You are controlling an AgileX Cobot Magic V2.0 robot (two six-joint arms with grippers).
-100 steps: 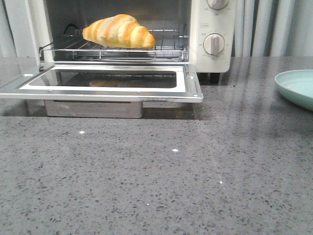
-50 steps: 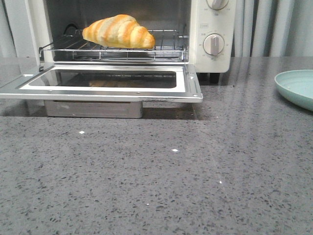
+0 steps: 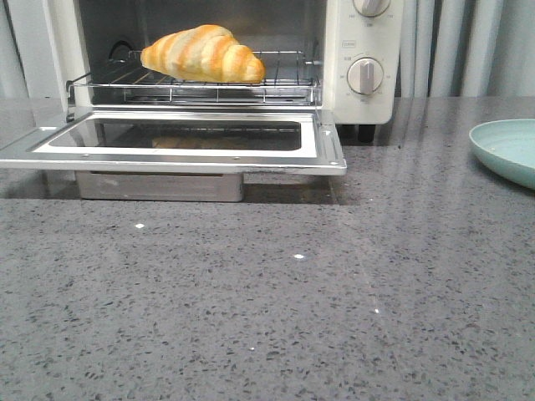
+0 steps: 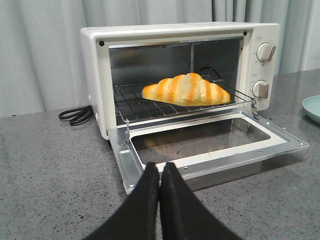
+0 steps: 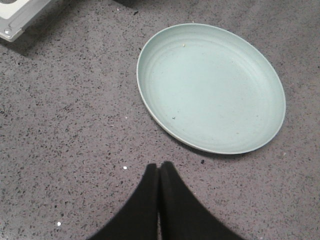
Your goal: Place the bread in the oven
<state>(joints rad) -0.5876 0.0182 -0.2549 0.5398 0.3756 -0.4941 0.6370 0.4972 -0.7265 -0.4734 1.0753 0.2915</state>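
The bread, a golden-orange croissant roll with cream stripes, lies on the wire rack inside the cream-white oven. The oven's glass door hangs open and flat. The bread and the oven also show in the left wrist view. My left gripper is shut and empty, held in front of the open door's edge. My right gripper is shut and empty above the counter, beside the plate. Neither gripper shows in the front view.
An empty pale green plate sits on the grey speckled counter to the right of the oven; it also shows in the right wrist view. A black power cord lies beside the oven. Grey curtains hang behind.
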